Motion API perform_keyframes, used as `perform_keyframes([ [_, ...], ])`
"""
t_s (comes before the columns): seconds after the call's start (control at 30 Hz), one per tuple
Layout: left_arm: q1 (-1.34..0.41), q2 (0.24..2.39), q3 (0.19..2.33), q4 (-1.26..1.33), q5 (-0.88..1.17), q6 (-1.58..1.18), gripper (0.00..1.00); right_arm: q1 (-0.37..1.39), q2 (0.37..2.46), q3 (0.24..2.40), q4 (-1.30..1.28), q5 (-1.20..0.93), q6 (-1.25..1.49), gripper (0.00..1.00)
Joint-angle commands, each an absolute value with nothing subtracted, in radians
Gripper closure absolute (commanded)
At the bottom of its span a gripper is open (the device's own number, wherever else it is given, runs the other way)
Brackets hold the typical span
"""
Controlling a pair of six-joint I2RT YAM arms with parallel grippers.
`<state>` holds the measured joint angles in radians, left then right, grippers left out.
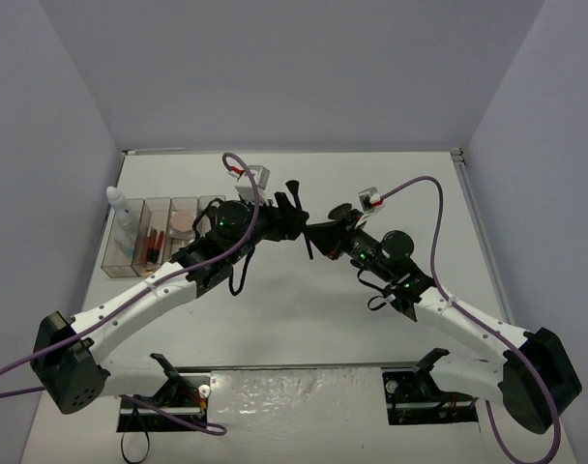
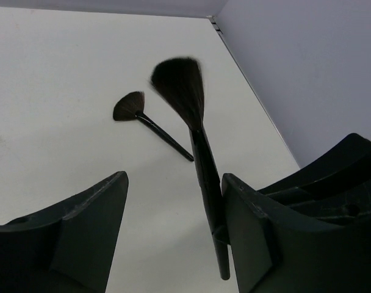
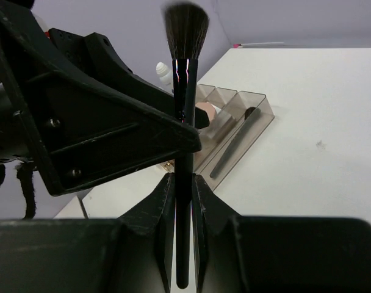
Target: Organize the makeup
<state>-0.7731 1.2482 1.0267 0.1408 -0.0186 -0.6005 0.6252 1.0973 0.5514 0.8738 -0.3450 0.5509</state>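
Right gripper point(image 3: 182, 180) is pinching brush point(image 3: 184, 91) low on its glossy black handle, fingers pressed together on it. Brush is standing upright, soft dark rounded bristles on top. Left gripper point(image 2: 174, 177) is sitting around that handle higher up, matte black wedge fingers point(image 2: 94, 226) spread. The handle is lying just beside one finger, with a clear gap to the other; whether it is touching, cannot tell.

Both grippers are meeting above the middle of the table point(image 1: 304, 319). Loose brush point(image 2: 150, 125), with thin black handle and flared head, is lying flat on the smooth white top, at 10 o'clock from the held one in the left wrist view.

Clear rectangular bins point(image 1: 110, 261) are standing in a row at 9 o'clock from the grippers. White bottle point(image 1: 123, 205), round pink compact point(image 1: 183, 220) and a dark slender stick point(image 3: 234, 143) are sitting in them.
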Motion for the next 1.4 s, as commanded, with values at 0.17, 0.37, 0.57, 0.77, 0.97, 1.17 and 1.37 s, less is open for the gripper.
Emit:
perform_keyframes([
  [0.17,-0.786,1.285,1.077,0.324,-0.041,-0.616,0.81,0.665,1.148,0.568,1.035,-0.36,0.557,1.0],
  [0.37,-0.788,1.291,1.055,0.349,-0.061,-0.616,1.0,0.677,1.186,0.582,1.007,-0.344,0.521,0.71],
  [0.57,-0.773,1.295,1.109,0.093,-0.232,-0.523,1.0,0.674,1.191,0.668,0.718,-0.257,0.391,0.23],
  [0.77,-0.556,1.361,1.166,-0.158,-0.227,-0.451,1.0,0.65,1.152,0.756,0.386,-0.045,0.223,0.18],
  [0.97,-0.352,1.519,1.287,-0.357,-0.169,-0.388,1.0,0.612,1.134,0.762,0.248,0.102,0.167,0.17],
  [1.17,-0.269,1.716,1.387,-0.403,-0.16,-0.3,0.94,0.512,1.159,0.752,0.223,0.094,0.169,0.16],
  [1.37,-0.26,1.813,1.467,-0.451,-0.181,-0.265,0.5,0.446,1.283,0.79,0.18,0.154,0.173,0.16],
])
